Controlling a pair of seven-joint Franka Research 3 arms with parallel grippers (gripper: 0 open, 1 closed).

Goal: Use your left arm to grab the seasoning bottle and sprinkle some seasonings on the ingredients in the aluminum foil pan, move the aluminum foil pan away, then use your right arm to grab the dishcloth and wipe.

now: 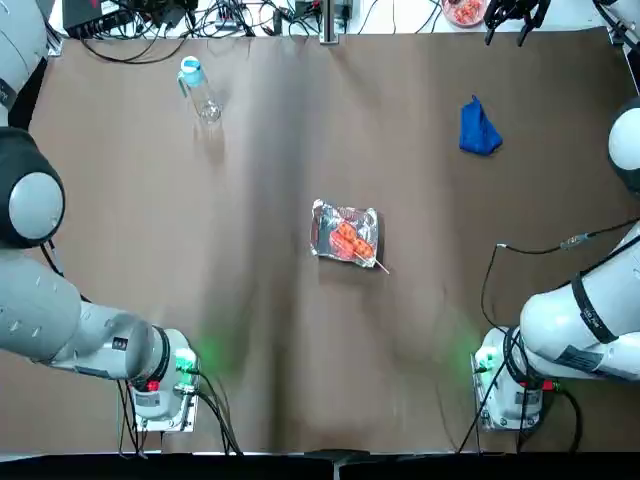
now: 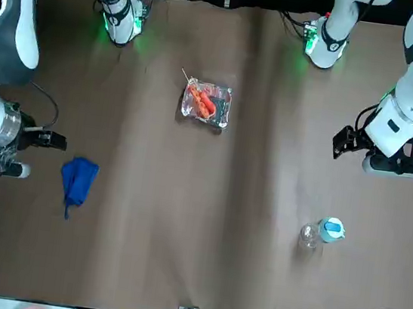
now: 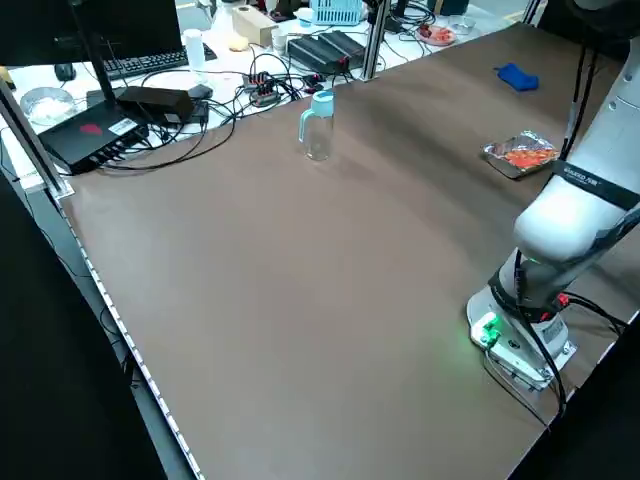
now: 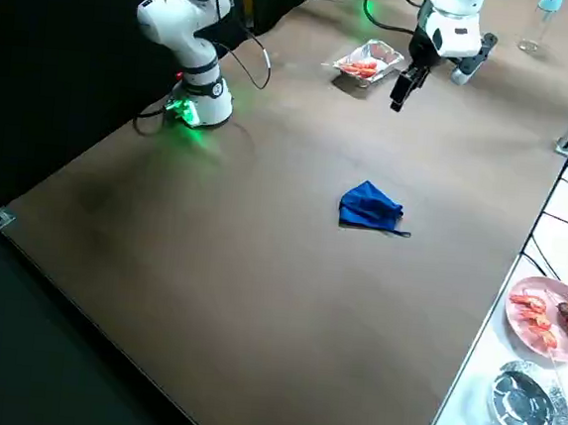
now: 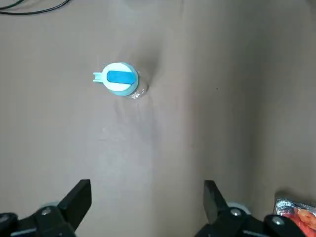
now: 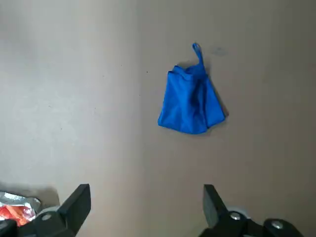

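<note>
The seasoning bottle [image 1: 200, 90], clear with a light blue cap, stands upright at the far left of the brown table. In the table's middle sits the aluminum foil pan [image 1: 345, 235] holding red-orange ingredients [image 1: 348, 240] on a skewer. The bunched blue dishcloth [image 1: 478, 128] lies at the far right. My left gripper [image 5: 146, 200] hangs open above the table, short of the bottle [image 5: 118, 79] and between it and the pan [image 2: 207, 105]. My right gripper [image 6: 146, 202] is open too, raised beside the dishcloth [image 6: 190, 101]. Neither holds anything.
Cables [image 1: 200, 20] and electronics [image 3: 100, 130] crowd the strip beyond the table's far edge. A pink plate of food [image 4: 554, 316] and a glass dish [image 4: 526, 403] sit off the table past the dishcloth. The arm bases [image 1: 165, 385] [image 1: 505, 385] stand at the near edge.
</note>
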